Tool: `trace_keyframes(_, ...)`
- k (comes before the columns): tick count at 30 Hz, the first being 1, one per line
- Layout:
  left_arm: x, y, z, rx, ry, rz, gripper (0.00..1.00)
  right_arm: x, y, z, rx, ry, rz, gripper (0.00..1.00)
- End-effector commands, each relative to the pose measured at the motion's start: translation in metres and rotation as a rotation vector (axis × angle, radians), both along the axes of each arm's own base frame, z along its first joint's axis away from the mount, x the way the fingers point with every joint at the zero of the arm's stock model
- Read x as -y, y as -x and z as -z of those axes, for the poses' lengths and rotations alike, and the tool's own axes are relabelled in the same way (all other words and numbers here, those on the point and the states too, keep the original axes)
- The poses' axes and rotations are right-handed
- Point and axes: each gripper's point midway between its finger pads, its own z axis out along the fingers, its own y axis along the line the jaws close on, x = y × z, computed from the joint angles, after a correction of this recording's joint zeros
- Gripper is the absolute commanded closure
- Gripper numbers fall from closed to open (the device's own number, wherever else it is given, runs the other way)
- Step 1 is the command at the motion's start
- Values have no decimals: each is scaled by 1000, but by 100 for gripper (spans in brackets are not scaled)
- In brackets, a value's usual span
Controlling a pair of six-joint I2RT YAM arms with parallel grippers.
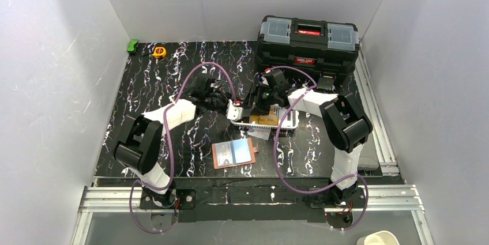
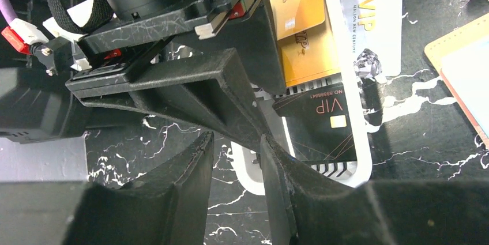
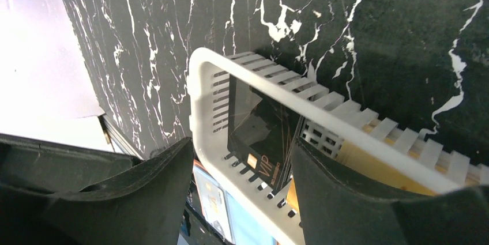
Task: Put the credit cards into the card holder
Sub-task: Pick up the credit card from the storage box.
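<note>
Right end effector [image 3: 242, 147] wide above basket [image 3: 199, 83], left end effector [image 2: 236, 150] narrowly parted at basket's end, black card [image 3: 259, 129] inside basket, card holder [image 1: 233, 154] open near basket.

Robot lab cell. White panel walls [image 1: 57, 55] enclose black marble-pattern desk [image 1: 150, 83]; aluminium rails [image 1: 115, 199] at near edge, left arm [image 1: 173, 112] and right arm [image 1: 346, 124] bolted there; black toolbox [image 1: 308, 49] at back.

The right claw [image 3: 242, 170] hangs over the basket [image 1: 291, 123] at mid-frame, just to the right of the left claw [image 2: 236, 164]. The toolbox [image 1: 308, 40] walls off the upper right. The table [image 1: 150, 83] lies open at left, and the wallet [image 1: 233, 154] sits in the lower middle.
</note>
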Motion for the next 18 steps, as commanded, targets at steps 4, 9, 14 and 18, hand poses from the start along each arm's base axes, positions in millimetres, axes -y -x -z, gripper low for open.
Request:
trace_keyframes(4, 13, 2, 2, -6, -2, 56, 67, 8, -7, 8, -5, -7, 39, 30)
trace_keyframes(9, 12, -3, 16, -26, -34, 47, 69, 11, -8, 10, -5, -11, 47, 31)
trace_keyframes(14, 7, -9, 31, -46, -80, 13, 72, 7, -5, 6, 2, -58, 27, 37)
trace_keyframes(18, -3, -13, 37, -95, -115, -52, 77, 6, -5, -5, 38, -69, 21, 38)
